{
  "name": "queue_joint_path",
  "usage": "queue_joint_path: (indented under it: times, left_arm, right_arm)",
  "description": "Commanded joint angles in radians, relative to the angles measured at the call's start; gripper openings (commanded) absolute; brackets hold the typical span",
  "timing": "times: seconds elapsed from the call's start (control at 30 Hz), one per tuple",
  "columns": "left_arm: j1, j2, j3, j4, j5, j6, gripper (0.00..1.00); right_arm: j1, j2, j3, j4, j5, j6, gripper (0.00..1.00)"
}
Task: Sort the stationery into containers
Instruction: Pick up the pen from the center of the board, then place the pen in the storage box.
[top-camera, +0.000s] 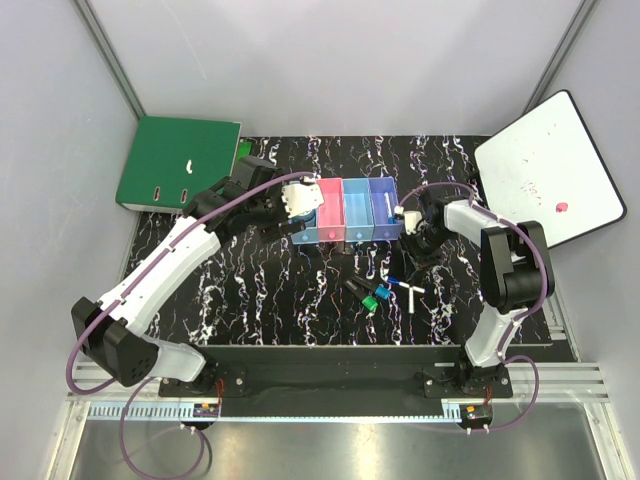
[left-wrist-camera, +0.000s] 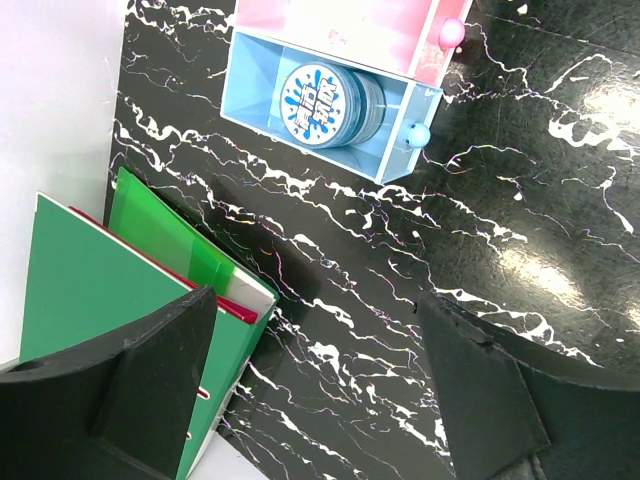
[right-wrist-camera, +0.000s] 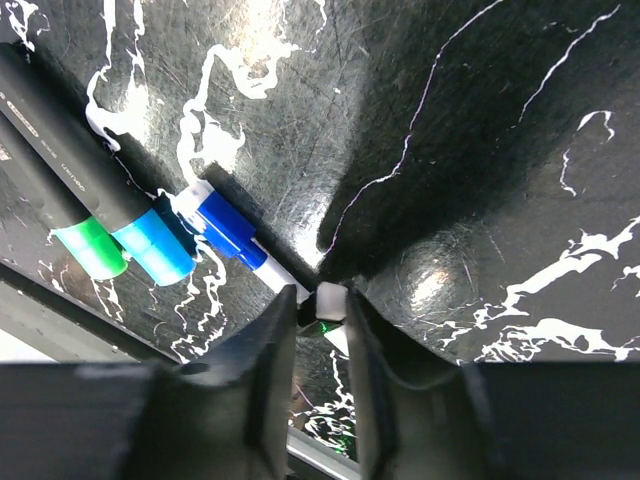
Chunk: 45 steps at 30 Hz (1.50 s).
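The four joined containers (top-camera: 345, 210) stand mid-table. The blue-rimmed tape roll (left-wrist-camera: 328, 105) lies in the leftmost light blue bin (left-wrist-camera: 252, 90), next to the pink bin (left-wrist-camera: 370, 30). My left gripper (left-wrist-camera: 320, 385) is open and empty above the table beside that bin; in the top view it (top-camera: 290, 212) covers part of the bin. My right gripper (right-wrist-camera: 322, 305) is closing on a thin white pen (right-wrist-camera: 331, 300), lying on the table just right of the purple-blue bin (top-camera: 383, 208). Below lie a green-capped marker (right-wrist-camera: 60, 200), a blue-capped marker (right-wrist-camera: 115, 195) and a blue-capped white pen (right-wrist-camera: 232, 232).
A green ring binder (top-camera: 178, 162) lies at the back left, close to my left gripper, and shows in the left wrist view (left-wrist-camera: 90, 290). A white board with a black rim (top-camera: 550, 170) leans at the back right. Loose markers and pens (top-camera: 380, 292) lie in front of the bins.
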Motion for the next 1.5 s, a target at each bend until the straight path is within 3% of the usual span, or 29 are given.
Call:
queue_joint_path:
  times: [0.0,0.03,0.13,0.27,0.53,0.8,1.03,1.33,1.47]
  left_arm:
    - [-0.003,0.002,0.026,0.044,-0.002,0.012,0.87]
    - [-0.003,-0.001,0.026,0.044,-0.005,0.013,0.87]
    - [-0.003,-0.001,0.021,0.047,-0.005,0.015,0.87]
    - [-0.003,-0.003,0.018,0.049,-0.002,0.018,0.87]
    - [-0.003,-0.011,-0.005,0.050,0.007,0.007,0.87]
    - [-0.003,-0.032,-0.068,0.062,0.038,-0.024,0.87]
    - [-0.006,-0.049,-0.086,0.072,0.049,-0.028,0.87]
    - [-0.014,-0.051,-0.097,0.090,0.047,-0.033,0.87]
    - [-0.014,-0.046,-0.097,0.095,0.052,-0.019,0.87]
  right_arm:
    - [0.010,-0.005,0.029,-0.015,0.020,-0.010,0.28]
    - [0.011,-0.005,0.031,-0.018,0.021,-0.011,0.19]
    - [0.011,-0.013,0.034,-0.026,0.024,-0.020,0.10]
    - [0.013,-0.028,0.044,-0.043,0.035,-0.051,0.04]
    - [0.011,-0.108,0.195,-0.155,0.067,-0.158,0.04]
    - [0.011,-0.094,0.503,-0.215,0.076,-0.137,0.05]
    - [0.017,0.129,0.787,-0.173,-0.012,0.074,0.03]
    - [0.066,0.484,1.286,-0.176,-0.045,0.151,0.01]
    - [0.089,0.576,1.394,-0.161,-0.049,0.176,0.01]
